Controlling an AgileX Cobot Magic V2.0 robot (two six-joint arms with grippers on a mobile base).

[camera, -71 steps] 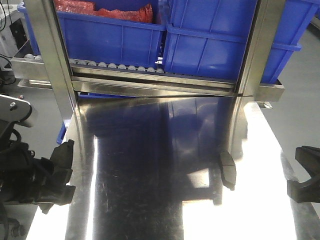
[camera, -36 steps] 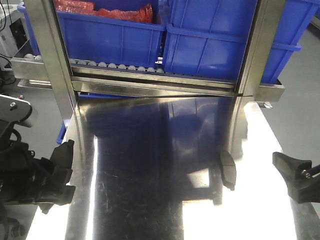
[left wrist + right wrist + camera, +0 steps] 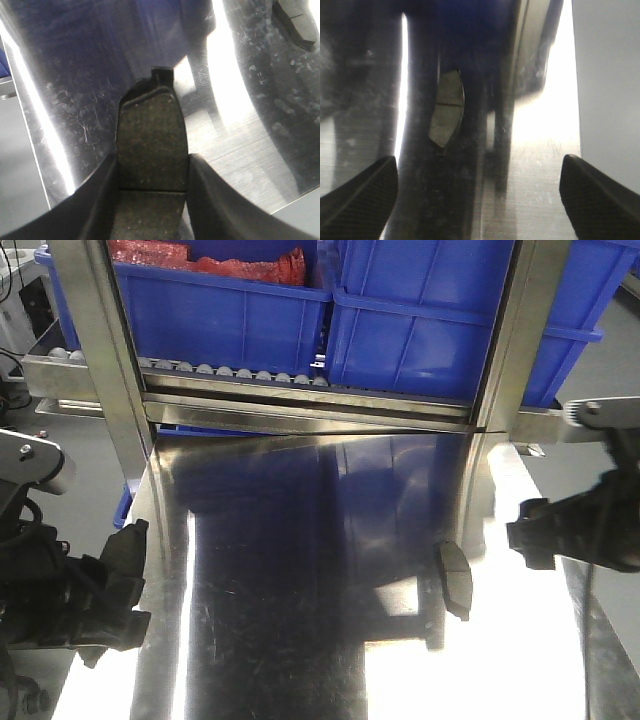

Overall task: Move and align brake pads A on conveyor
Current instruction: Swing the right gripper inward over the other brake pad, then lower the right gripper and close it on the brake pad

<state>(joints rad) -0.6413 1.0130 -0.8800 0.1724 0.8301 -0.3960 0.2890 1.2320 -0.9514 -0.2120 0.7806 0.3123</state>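
Setting: a shiny steel table (image 3: 300,620) with strong glare. At its far edge a roller rack (image 3: 240,373) carries blue bins (image 3: 230,310).
Conveyor: no belt shows in any view, so I cannot say where it lies.
Left arm: the left gripper (image 3: 152,165) sits at the table's left edge, high over the steel. Its two dark fingers are clamped on the long sides of the held brake pad (image 3: 150,135). The grainy friction face is turned to the wrist camera, and the centre groove runs across between the fingers.
Right arm: the right gripper (image 3: 479,165) hangs above the table's right side with its jaws spread wide and nothing between them.
Second pad: the loose brake pad (image 3: 455,578) rests on the steel right of centre, just left of the right gripper and apart from it. The right wrist view shows it ahead of the open fingers and left of their centre line.
Other pads: only these two can be seen.
Step in hand: as I judge it, one pad is secured for carrying and the right arm is lining up on the other.
Next move: the right gripper would probably need to shift towards the loose pad, turn its jaws across the narrow width, come down and close. The glare may make the pad's edges hard to judge.
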